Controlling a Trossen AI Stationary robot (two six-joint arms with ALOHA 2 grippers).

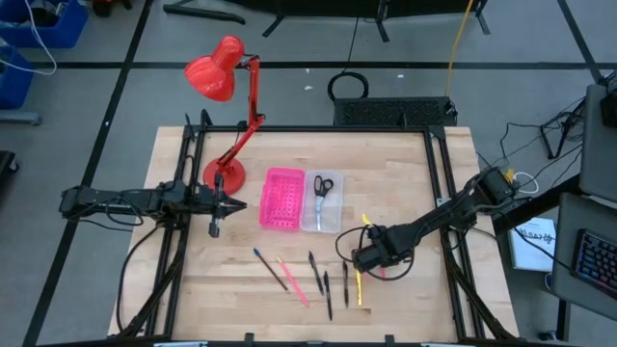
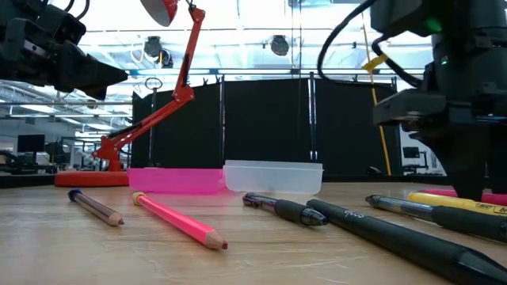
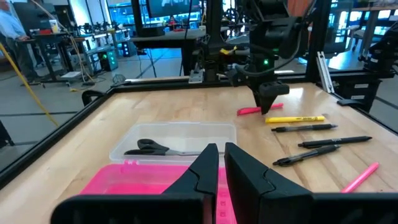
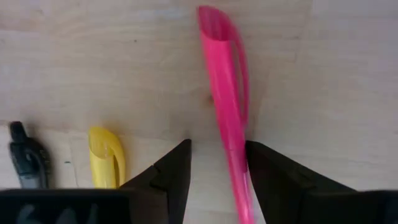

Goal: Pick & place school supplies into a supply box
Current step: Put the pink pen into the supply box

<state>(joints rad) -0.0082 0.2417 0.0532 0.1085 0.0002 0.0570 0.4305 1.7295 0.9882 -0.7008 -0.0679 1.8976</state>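
Note:
The clear supply box [image 1: 332, 218] lies mid-table with the black-handled scissors [image 1: 321, 187] flat inside it. Several pens and pencils lie on the wood near the front edge: a blue-ended pencil [image 1: 270, 268], a pink pencil [image 1: 292, 280], black pens [image 1: 316, 273] and a yellow pen [image 1: 360, 287]. My right gripper [image 4: 217, 146] points down, open, and its fingers stand on either side of a pink pen [image 4: 225, 106] lying on the table. I cannot tell if they touch it. My left gripper [image 3: 221, 149] is shut and hovers at the pink tray's left side.
The pink perforated tray [image 1: 281, 199] sits against the clear box's left side. A red desk lamp has its base [image 1: 224, 173] left of the tray, and its arm reaches up over the far left. A black frame borders the table. Bare wood lies right of the box.

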